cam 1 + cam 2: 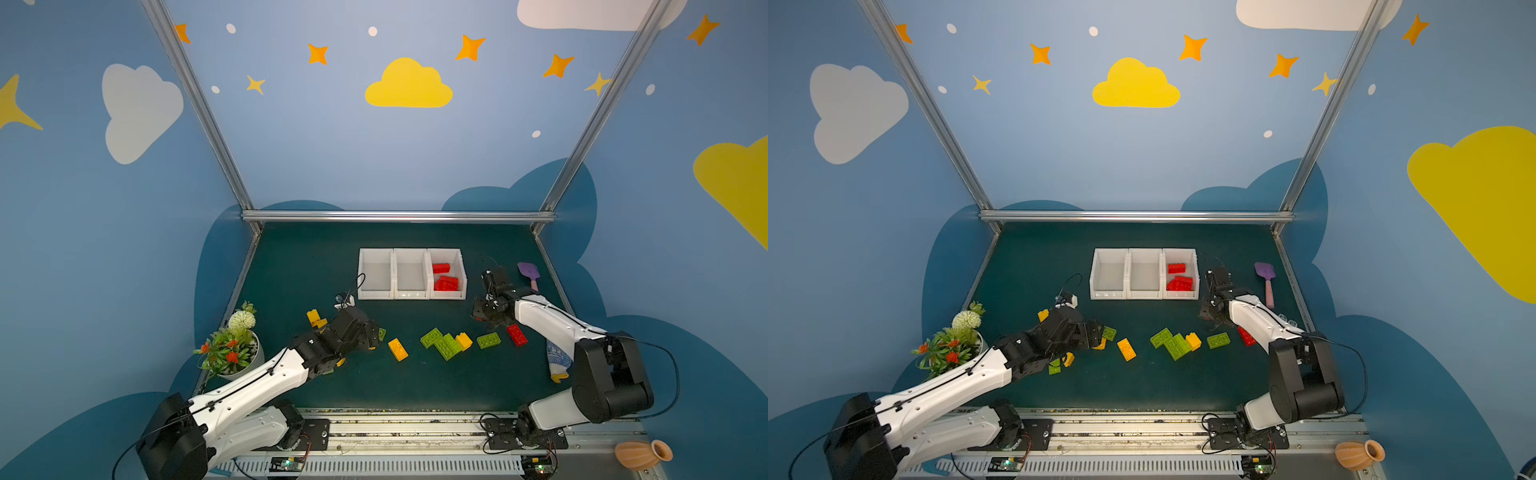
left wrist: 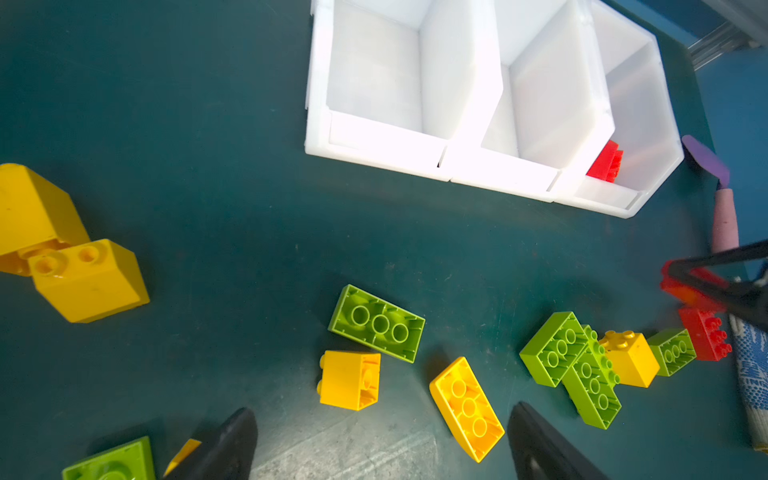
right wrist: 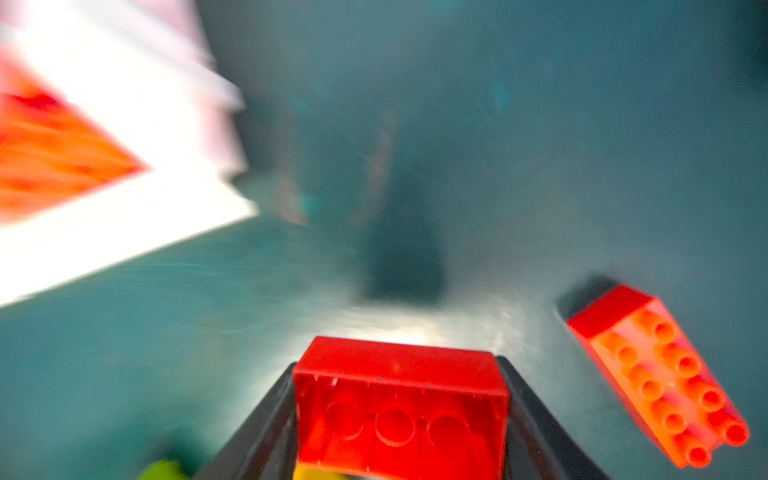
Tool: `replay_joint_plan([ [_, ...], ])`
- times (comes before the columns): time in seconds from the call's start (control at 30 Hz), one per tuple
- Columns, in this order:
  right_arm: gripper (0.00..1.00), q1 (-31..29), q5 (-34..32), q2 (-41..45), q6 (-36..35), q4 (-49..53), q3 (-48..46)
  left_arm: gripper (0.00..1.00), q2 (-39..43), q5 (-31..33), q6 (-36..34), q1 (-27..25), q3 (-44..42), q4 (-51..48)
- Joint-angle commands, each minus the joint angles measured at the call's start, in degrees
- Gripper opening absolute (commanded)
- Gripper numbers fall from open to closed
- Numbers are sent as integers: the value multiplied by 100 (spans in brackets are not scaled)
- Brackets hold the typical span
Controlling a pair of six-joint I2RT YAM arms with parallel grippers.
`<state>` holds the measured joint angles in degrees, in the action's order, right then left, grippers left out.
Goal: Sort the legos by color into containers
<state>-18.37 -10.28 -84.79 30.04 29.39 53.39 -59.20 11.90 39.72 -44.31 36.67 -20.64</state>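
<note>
The worktop (image 2: pixel 208 187) is a dark green matt mat, faintly scuffed and scratched; the red brick (image 3: pixel 399 399) is glossy moulded plastic, as are the green bricks (image 2: pixel 376 324) and yellow bricks (image 2: pixel 467 409); the bins (image 1: pixel 376 295) are smooth white plastic, slightly translucent; the frame (image 1: pixel 395 216) is brushed, ribbed metal; the arm shells (image 1: pixel 249 386) are smooth white plastic with matt black joints; the cloth (image 2: pixel 752 374) is a coarse blue-and-white knit; the vase (image 1: pixel 642 455) looks like ribbed matt terracotta.
</note>
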Motion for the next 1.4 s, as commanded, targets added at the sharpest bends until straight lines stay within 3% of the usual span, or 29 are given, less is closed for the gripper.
replay_joint_plan([
  [0.0, 54, -139, -25, -5, -269, 253, 592, 95, 231, 214, 18, 45, -103, -201],
  [0.1, 54, -225, 70, -337, -416, 360, 1245, 100, 458, 369, 40, 63, -139, -393],
  [0.43, 57, -395, 438, -1992, -508, 868, 3593, 100, 1191, 612, 294, 187, -375, -637],
  [0.77, 60, -448, 547, -3199, -566, 1235, 4900, 100, 1655, 471, 413, 204, -590, -888],
  [0.97, 73, -448, 502, -3471, -528, 1396, 5239, 100, 1628, 449, 432, 212, -559, -924],
  [1.2, 79, -431, 428, -3332, -509, 1678, 5404, 100, 1484, 293, 343, 226, -397, -785],
  [1.37, 80, -348, 418, -2602, -434, 1729, 4651, 100, 1239, -48, 204, 224, -357, -144],
])
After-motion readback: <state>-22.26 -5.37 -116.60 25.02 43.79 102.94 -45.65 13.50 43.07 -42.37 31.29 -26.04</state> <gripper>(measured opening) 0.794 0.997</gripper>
